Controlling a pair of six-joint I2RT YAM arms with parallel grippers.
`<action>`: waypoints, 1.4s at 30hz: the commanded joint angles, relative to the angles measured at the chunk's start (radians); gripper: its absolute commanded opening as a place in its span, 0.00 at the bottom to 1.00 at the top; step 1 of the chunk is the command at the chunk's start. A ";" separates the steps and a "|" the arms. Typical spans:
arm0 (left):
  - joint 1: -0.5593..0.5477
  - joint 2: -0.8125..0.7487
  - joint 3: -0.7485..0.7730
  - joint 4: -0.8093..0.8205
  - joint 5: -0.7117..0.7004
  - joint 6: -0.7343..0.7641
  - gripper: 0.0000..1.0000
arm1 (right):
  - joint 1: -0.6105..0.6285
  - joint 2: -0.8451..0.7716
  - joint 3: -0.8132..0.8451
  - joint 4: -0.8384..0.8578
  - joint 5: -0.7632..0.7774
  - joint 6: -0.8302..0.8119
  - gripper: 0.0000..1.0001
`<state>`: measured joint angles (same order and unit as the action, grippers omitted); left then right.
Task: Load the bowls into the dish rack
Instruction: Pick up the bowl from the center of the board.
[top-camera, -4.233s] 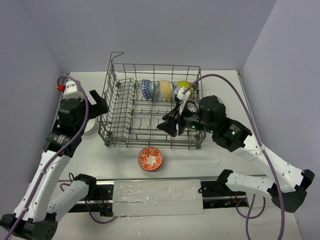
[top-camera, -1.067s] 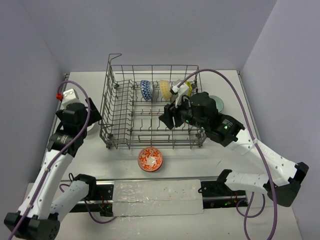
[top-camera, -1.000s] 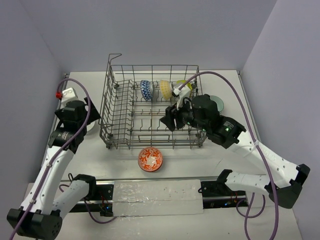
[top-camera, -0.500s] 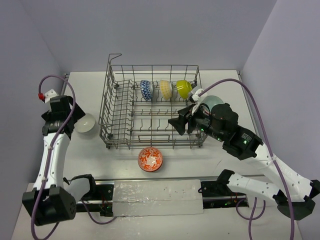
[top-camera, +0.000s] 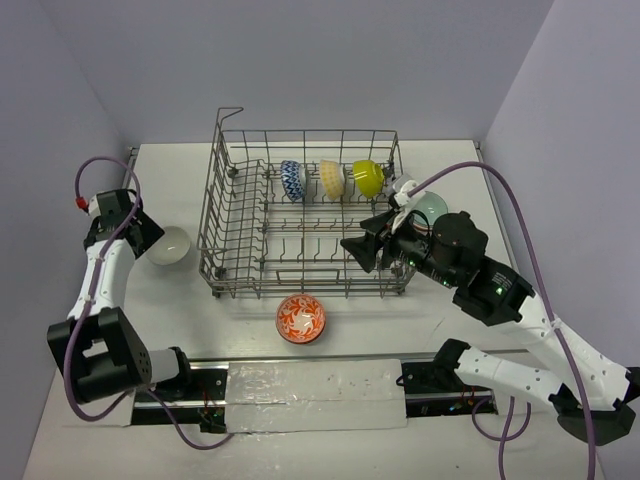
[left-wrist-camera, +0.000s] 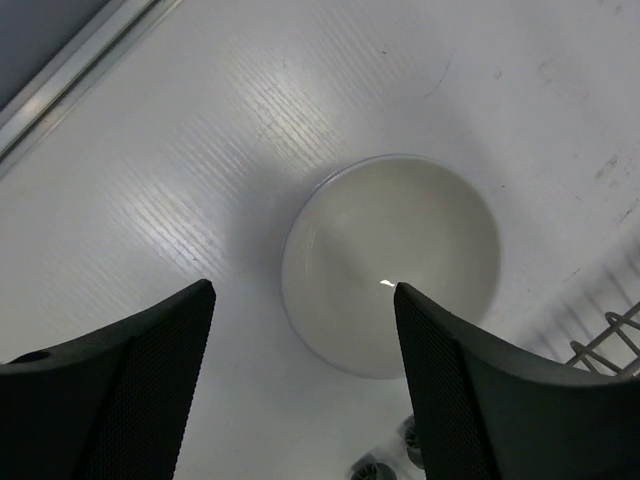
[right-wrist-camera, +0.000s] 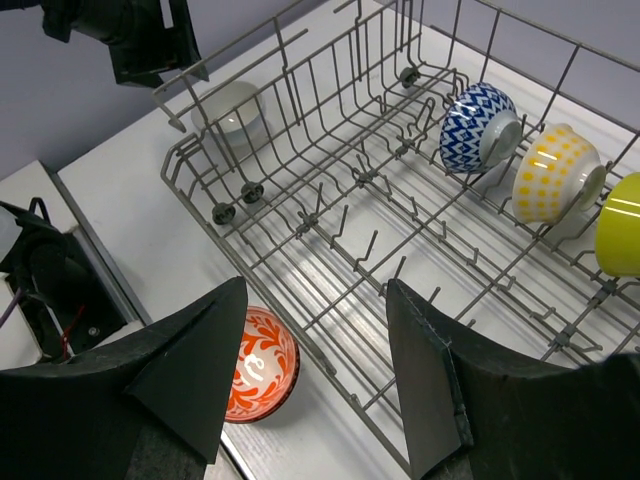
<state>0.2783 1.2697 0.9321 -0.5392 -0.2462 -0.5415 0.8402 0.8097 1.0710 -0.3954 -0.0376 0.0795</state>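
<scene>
The dish rack (top-camera: 240, 225) holds three bowls on edge along its far row: blue-white (top-camera: 292, 180), pale yellow (top-camera: 332, 178) and lime (top-camera: 368, 178). A white bowl (top-camera: 168, 246) sits upright on the table left of the rack. My left gripper (top-camera: 138, 232) is beside it, open and empty. In the left wrist view that white bowl (left-wrist-camera: 392, 262) lies just beyond the open left gripper (left-wrist-camera: 302, 300). A red-white bowl (top-camera: 301, 318) rests in front of the rack. My right gripper (top-camera: 358, 250) hangs open over the rack's near right part. The right wrist view shows the right gripper (right-wrist-camera: 315, 300) empty above the rack (right-wrist-camera: 300, 200) and the red-white bowl (right-wrist-camera: 258, 365).
A pale grey-green bowl (top-camera: 430, 206) sits right of the rack, partly hidden by the right arm. Walls close the table on the left, back and right. A rail with the arm bases (top-camera: 310, 380) runs along the near edge.
The right gripper has shifted a little to the right, leaving the lime bowl standing in the rack. The left arm swung out to the left, uncovering the white bowl, and its jaws narrowed slightly.
</scene>
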 joint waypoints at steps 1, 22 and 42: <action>0.004 0.063 0.033 0.031 0.030 -0.020 0.76 | 0.007 -0.024 -0.008 0.055 0.016 -0.012 0.65; 0.004 0.192 -0.001 0.091 0.050 -0.008 0.36 | 0.007 -0.066 -0.023 0.056 0.036 -0.018 0.67; -0.056 0.092 0.031 0.140 0.096 0.040 0.47 | 0.007 -0.029 -0.029 0.064 0.058 -0.021 0.68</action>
<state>0.2417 1.4090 0.9260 -0.4339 -0.1673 -0.5266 0.8402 0.7769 1.0412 -0.3740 0.0078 0.0689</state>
